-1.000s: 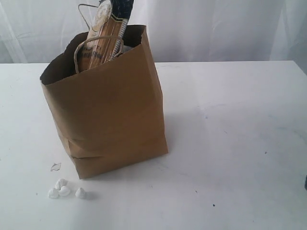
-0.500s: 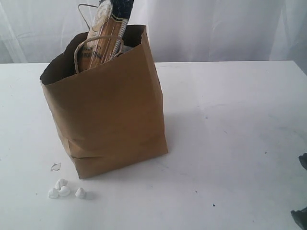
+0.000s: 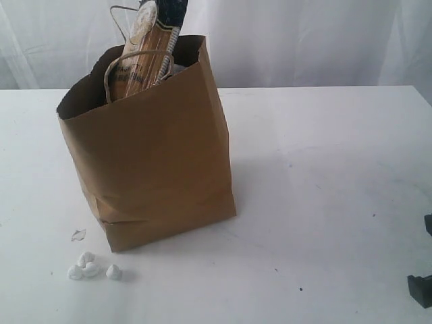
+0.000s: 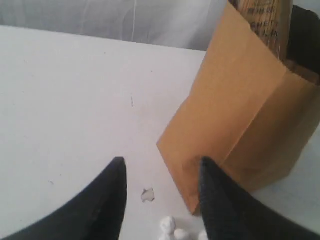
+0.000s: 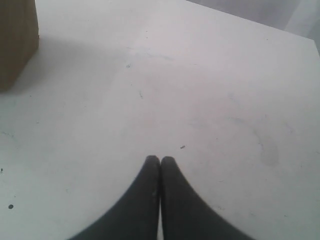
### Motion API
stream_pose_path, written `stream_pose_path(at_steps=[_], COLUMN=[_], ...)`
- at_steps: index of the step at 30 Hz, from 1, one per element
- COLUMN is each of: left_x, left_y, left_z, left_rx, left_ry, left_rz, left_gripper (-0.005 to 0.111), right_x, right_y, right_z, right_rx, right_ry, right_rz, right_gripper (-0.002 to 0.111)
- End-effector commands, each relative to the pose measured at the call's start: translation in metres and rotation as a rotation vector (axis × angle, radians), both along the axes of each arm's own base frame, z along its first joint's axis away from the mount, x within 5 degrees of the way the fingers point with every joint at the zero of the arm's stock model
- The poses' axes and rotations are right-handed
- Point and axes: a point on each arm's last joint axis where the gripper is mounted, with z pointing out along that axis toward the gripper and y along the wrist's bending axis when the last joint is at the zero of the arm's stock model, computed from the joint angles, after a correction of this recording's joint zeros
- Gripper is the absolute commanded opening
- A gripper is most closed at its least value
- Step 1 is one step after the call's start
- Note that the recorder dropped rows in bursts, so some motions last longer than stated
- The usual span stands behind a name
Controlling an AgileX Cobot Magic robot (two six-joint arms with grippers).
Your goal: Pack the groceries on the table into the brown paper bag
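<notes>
- White lumps (image 3: 91, 268), small and loose, lie in a little group on the table (image 3: 324, 169) at the left, just in front of the bag's near corner. A tiny clear scrap (image 3: 78, 235) lies near them.
- Left gripper (image 4: 162, 161) is still short of this spot with its jaws apart and nothing between them. In its wrist view the lumps (image 4: 172, 227) sit under the gap.
- Brown paper bag (image 3: 155, 155) stands upright with its mouth open, and the long spaghetti packet (image 3: 145, 54) sticks out of the top.
- I judge the packing is nearly finished, as the lumps seem to be the last groceries outside. The next move calls for lowering the spread fingers around them and closing gently.
- Right gripper (image 5: 160, 161) is pressed closed on nothing, over bare table, well apart from the bag.
</notes>
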Motion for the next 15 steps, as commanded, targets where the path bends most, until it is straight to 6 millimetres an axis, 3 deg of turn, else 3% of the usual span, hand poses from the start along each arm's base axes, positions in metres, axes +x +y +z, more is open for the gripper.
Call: stream_pose_path(at_steps=[1, 4, 6, 9, 15], left_x=[0.023, 0.051, 0.076, 0.098, 0.112], left_y=[-0.008, -0.01, -0.005, -0.002, -0.004], left_z=[0.001, 0.014, 0.016, 0.001, -0.023], left_rx=[0.035, 0.059, 0.086, 0.064, -0.017], left_ry=[0.235, 0.466, 0.589, 0.71, 0.839], left_rz=[-0.18, -0.324, -0.364, -0.382, -0.414], left_gripper=[0.049, 0.038, 0.039, 0.048, 0.07], right_x=[0.001, 0.001, 0.001, 0.001, 0.001], right_y=[0.0, 0.0, 0.0, 0.0, 0.0], right_z=[0.003, 0.003, 0.003, 0.003, 0.003], right_rx=[0.002, 0.002, 0.002, 0.002, 0.002], right_ry=[-0.013, -0.011, -0.011, -0.011, -0.011], right_rz=[-0.006, -0.004, -0.004, -0.004, -0.004], right_gripper=[0.0, 0.0, 0.0, 0.0, 0.0])
